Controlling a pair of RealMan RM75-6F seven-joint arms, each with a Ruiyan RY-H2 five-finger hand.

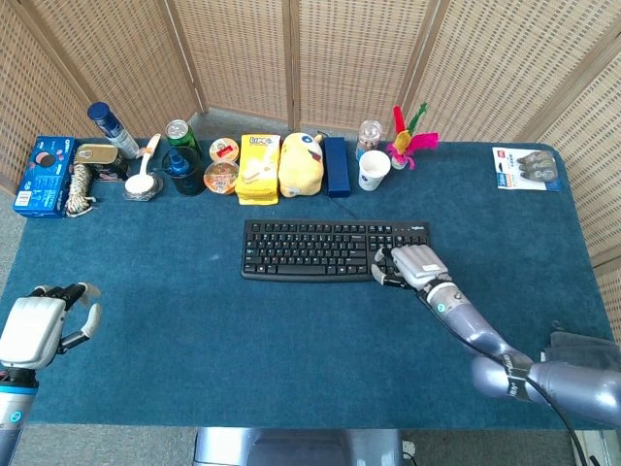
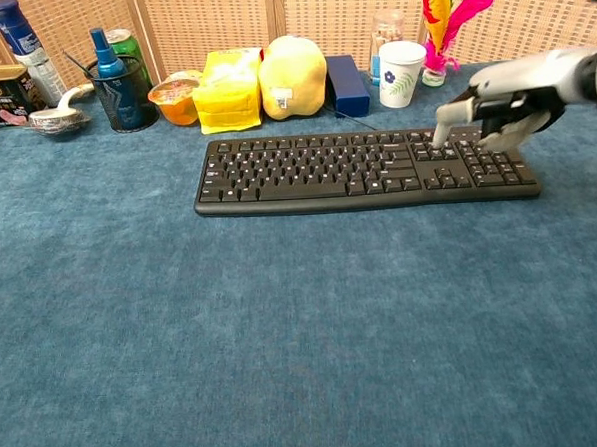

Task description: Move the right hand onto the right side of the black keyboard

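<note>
The black keyboard (image 1: pixel 320 249) (image 2: pixel 356 168) lies across the middle of the blue table. My right hand (image 1: pixel 408 264) (image 2: pixel 500 105) hovers over its right end, above the number pad, palm down with the fingers loosely bent and holding nothing. In the chest view it looks raised off the keys, with only the thumb tip near the top row. My left hand (image 1: pixel 41 325) stays at the near left of the table, fingers apart and empty; the chest view does not show it.
A row of items lines the far edge: blue can (image 1: pixel 107 124), pen cup (image 2: pixel 119 93), yellow packet (image 2: pixel 229 90), yellow plush (image 2: pixel 293 77), blue box (image 2: pixel 348 84), paper cup (image 2: pixel 401 73), feathers (image 2: pixel 451 5). A card pack (image 1: pixel 526 168) lies far right.
</note>
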